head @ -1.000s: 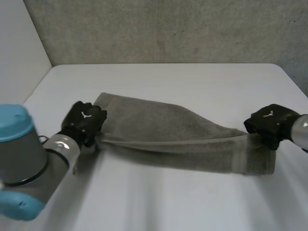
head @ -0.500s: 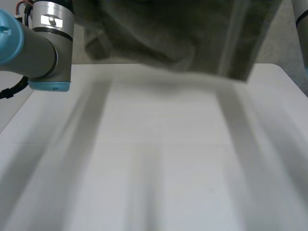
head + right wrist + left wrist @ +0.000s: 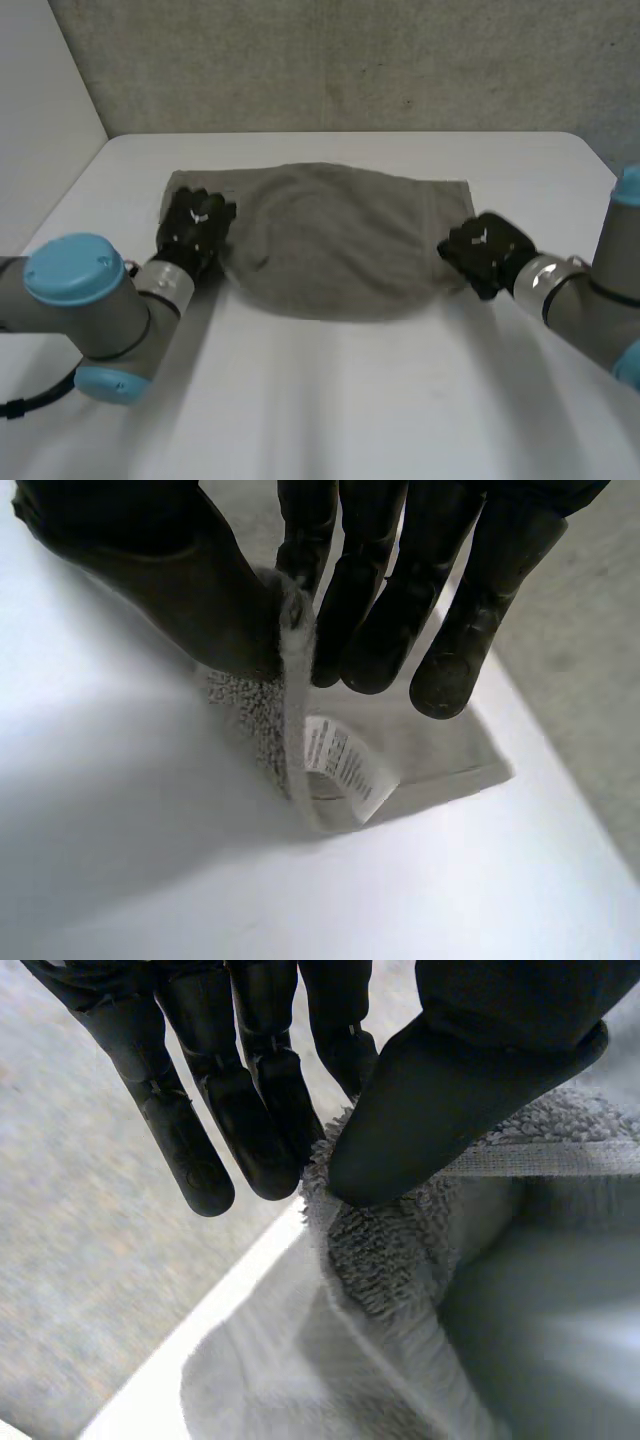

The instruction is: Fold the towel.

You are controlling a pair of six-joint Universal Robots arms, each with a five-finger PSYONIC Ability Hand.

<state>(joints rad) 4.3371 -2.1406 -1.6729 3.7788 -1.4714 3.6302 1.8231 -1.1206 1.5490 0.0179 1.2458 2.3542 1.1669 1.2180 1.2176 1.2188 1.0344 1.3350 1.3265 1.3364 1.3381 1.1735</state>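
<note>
Lying on the white table [image 3: 330, 400], toward its far side: one grey terry towel [image 3: 335, 240], spread flat but rumpled between the two hands. Left hand [image 3: 195, 225]: at the towel's left end, thumb and fingers pinched on a bunched bit of edge. Right hand [image 3: 485, 250]: at the right end, thumb pressing the edge against the fingers. White care label [image 3: 345, 765]: hangs from that edge, just beside the right thumb; its printed lines are too small to read.
</note>
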